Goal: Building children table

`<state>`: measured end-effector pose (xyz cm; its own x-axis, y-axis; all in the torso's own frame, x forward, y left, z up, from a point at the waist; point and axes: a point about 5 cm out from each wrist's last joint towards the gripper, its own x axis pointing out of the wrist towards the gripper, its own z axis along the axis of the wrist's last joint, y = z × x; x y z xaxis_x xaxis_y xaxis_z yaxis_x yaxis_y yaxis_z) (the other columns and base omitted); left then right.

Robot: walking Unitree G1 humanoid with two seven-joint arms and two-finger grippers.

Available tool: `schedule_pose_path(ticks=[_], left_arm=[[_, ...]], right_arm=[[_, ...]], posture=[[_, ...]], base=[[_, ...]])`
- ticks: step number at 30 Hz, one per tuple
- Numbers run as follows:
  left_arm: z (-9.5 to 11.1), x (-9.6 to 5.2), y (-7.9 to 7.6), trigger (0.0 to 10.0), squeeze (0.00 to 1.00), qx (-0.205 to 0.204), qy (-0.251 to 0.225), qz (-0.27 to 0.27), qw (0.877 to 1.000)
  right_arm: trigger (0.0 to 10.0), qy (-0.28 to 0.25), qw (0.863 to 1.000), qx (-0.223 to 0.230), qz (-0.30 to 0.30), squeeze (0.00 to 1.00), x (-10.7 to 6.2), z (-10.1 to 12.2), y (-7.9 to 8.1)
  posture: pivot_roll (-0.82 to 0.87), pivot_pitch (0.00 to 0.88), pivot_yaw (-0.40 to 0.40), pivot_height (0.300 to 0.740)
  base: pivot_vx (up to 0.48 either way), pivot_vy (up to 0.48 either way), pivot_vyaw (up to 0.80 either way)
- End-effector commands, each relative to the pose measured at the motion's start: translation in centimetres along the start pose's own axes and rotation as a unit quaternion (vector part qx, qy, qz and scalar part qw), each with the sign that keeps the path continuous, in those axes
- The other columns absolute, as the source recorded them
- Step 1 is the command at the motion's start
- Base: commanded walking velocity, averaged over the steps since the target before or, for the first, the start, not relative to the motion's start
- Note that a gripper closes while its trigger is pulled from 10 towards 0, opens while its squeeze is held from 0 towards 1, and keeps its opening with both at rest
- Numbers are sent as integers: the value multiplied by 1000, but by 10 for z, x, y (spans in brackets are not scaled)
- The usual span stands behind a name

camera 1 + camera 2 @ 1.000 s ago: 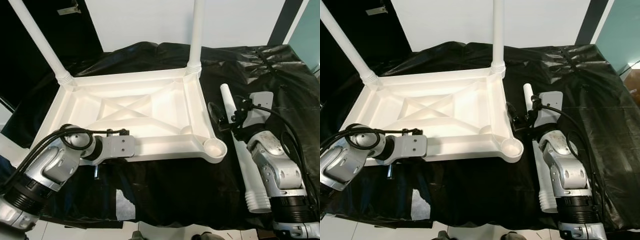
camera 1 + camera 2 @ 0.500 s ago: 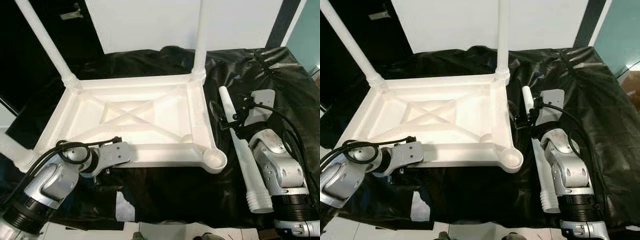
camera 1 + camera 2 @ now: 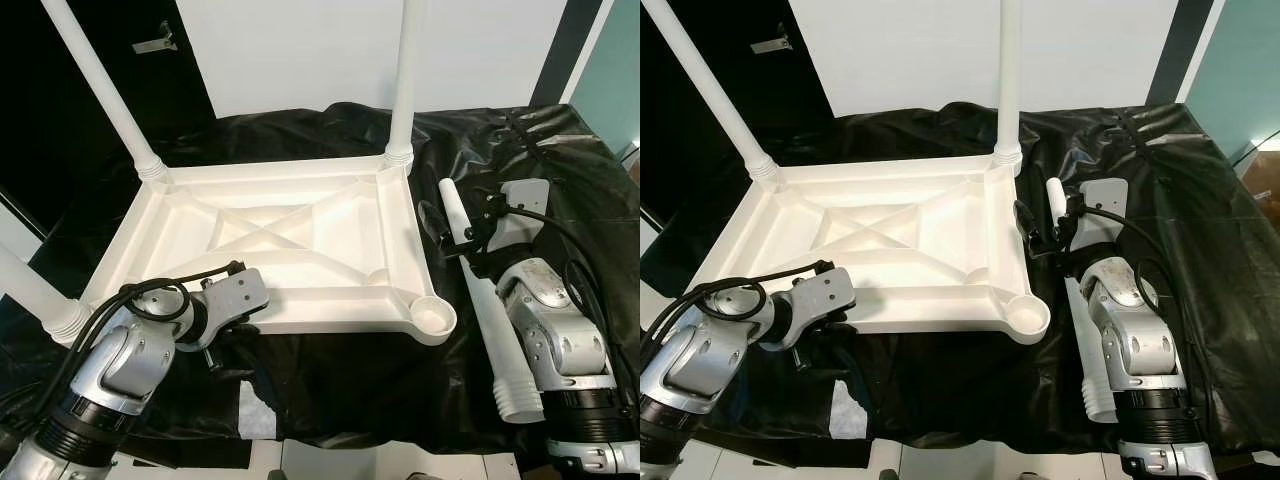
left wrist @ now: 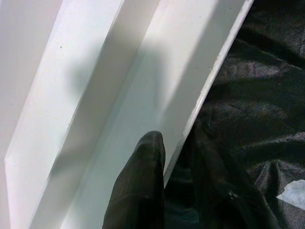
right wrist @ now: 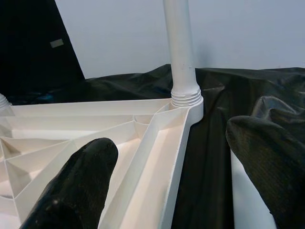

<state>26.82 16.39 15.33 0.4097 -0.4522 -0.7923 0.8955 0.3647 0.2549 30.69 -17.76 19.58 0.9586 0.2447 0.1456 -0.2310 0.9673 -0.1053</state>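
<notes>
The white children's table top (image 3: pixel 300 225) lies upside down on a black sheet. Legs stand in its far left corner (image 3: pixel 100 85), far right corner (image 3: pixel 405 70) and near left corner (image 3: pixel 35 295). The near right socket (image 3: pixel 432 316) holds nothing. A loose white leg (image 3: pixel 495 330) lies on the sheet to the right of the top. My left gripper (image 4: pixel 174 136) is shut on the top's near rim, one finger on the white and one outside it. My right gripper (image 5: pixel 176 181) is open beside the loose leg's far end, facing the far right leg (image 5: pixel 181 52).
The black sheet (image 3: pixel 350 380) covers the whole work surface and falls over its near edge, with a pale patch (image 3: pixel 255 410) near the front. A white wall (image 3: pixel 290 50) stands behind, with a dark opening at the far left.
The camera has shifted, bringing more of the near left leg into view. My left wrist has turned. The right arm stays where it was.
</notes>
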Motion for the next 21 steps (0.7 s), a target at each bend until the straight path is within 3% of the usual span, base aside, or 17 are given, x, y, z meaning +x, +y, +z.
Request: schedule_pose_path(ticks=[1,6,12,14,21], left_arm=[[-11,7,2,0,0,-40,15,93,995],[-13,8,-7,0,0,-74,24,102,992],[-17,-13,-3,0,0,-122,23,170,977],[-19,-27,-3,0,0,-136,25,199,970],[-18,-38,-12,0,0,-142,19,205,968]], right_arm=[[10000,-4,1000,0,0,0,0,1,1],[10000,-5,1000,-1,-1,0,1,1,-2],[10000,-1,1000,-2,-4,0,0,-1,-7],[10000,3,1000,1,-2,0,2,-3,-7],[10000,4,1000,3,9,0,8,-4,-3]], posture=[[19,29,60,740],[23,38,57,740],[44,48,41,740],[58,52,25,740],[73,56,10,740]], base=[[0,0,0],[0,0,0],[0,0,0],[0,0,0],[0,0,0]])
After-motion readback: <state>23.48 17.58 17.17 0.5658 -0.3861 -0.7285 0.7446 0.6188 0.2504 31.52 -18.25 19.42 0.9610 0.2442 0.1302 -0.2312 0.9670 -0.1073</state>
